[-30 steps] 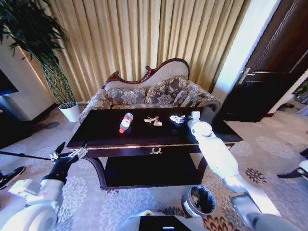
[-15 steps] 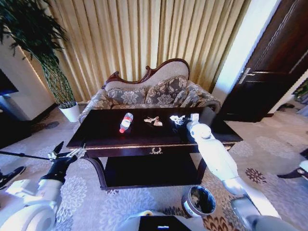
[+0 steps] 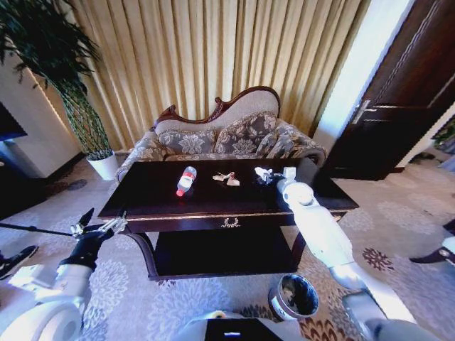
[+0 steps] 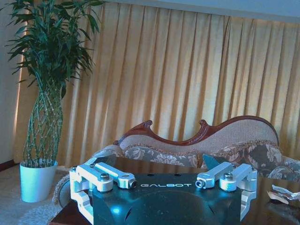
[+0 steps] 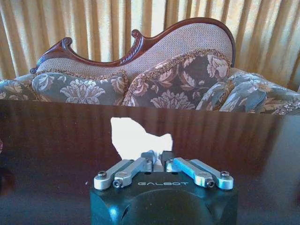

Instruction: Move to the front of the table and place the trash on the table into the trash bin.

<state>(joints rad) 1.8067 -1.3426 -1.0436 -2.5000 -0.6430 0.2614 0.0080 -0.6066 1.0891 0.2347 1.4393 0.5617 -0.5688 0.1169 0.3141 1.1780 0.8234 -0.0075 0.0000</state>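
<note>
The dark table stands in front of me. On it lie a clear bottle with a red label, tan scraps and a white paper wad. My right gripper reaches over the table's right part. In the right wrist view its fingers meet at the lower edge of the paper wad, shut on it just above the tabletop. My left gripper hangs open off the table's left front corner and holds nothing. The grey trash bin stands on the carpet at the table's right front.
A patterned sofa stands close behind the table, before gold curtains. A plant in a white pot is at the back left. A dark door is at the right. Carpet lies open on both sides.
The right arm has shifted only slightly at the paper wad. The left arm and the other trash have stayed put.
</note>
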